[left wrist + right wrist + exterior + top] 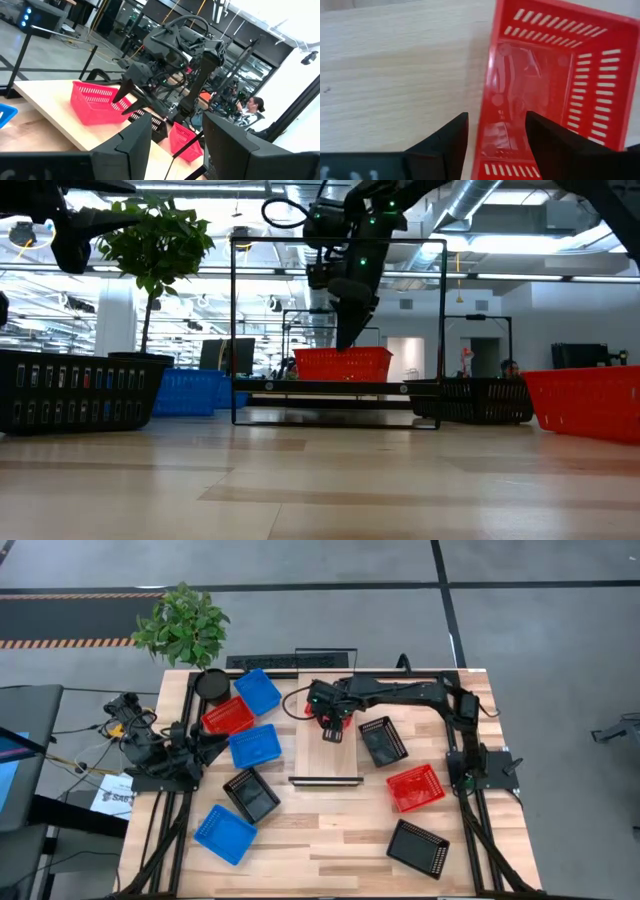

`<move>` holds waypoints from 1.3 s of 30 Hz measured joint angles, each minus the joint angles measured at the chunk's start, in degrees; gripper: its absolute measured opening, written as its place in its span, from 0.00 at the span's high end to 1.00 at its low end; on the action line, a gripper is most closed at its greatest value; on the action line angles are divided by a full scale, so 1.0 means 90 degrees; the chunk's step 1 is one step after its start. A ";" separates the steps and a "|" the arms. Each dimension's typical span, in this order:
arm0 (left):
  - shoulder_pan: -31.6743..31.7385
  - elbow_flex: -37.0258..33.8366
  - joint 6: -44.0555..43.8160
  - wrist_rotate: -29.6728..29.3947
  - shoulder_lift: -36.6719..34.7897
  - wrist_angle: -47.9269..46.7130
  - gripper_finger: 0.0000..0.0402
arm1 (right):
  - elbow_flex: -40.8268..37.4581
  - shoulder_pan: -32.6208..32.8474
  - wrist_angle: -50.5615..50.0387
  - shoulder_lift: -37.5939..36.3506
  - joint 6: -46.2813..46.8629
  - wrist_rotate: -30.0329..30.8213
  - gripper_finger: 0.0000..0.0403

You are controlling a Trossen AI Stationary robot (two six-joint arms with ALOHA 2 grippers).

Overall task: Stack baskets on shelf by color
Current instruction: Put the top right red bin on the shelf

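Note:
One red basket (pixel 333 731) stands upright on the far end of the light-wood shelf (pixel 325 762); the low view shows this basket (pixel 342 365) resting by its bottom on the shelf's plank (pixel 300 387). My right gripper (pixel 331 723) hangs over it, pointing down and open. In the right wrist view the gripper (pixel 497 132) has one finger outside the basket's side wall (pixel 487 100) and one over its inside, with a gap on each side. My left gripper (pixel 172 145) waits open at the table's left side (pixel 200 748). The other baskets lie loose on the tabletop.
Left of the shelf lie a blue basket (pixel 258 690), a red one (pixel 228 717), a blue one (pixel 255 745), a black one (pixel 251 794) and a blue one (pixel 225 834). To the right are black (pixel 383 740), red (pixel 415 787) and black (pixel 418 848) baskets. A potted plant (pixel 211 683) stands at the far left corner.

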 joint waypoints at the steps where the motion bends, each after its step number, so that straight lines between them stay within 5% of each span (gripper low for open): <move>1: 0.0002 0.0000 -0.0007 0.0001 0.0002 0.0005 0.58 | -0.0001 -0.0006 -0.0037 0.0000 -0.0004 -0.0002 0.49; 12: -0.0001 0.0000 -0.0013 0.0100 0.0000 0.0015 0.58 | -0.0308 -0.0078 0.0120 -0.0008 0.0022 0.0030 0.64; 21: -0.0001 0.0000 -0.0106 0.0147 0.0000 0.0015 0.58 | -0.0313 -0.0179 0.0157 -0.0008 -0.0322 0.0219 0.97; 33: 0.0001 0.0000 -0.0108 0.0147 0.0000 0.0015 0.58 | -0.0313 -0.0422 0.0290 -0.0008 -0.1546 0.0525 0.98; 39: 0.0000 0.0000 -0.0108 0.0145 0.0000 0.0015 0.58 | -0.0313 -0.0471 0.0828 -0.0008 -0.1913 0.0520 0.91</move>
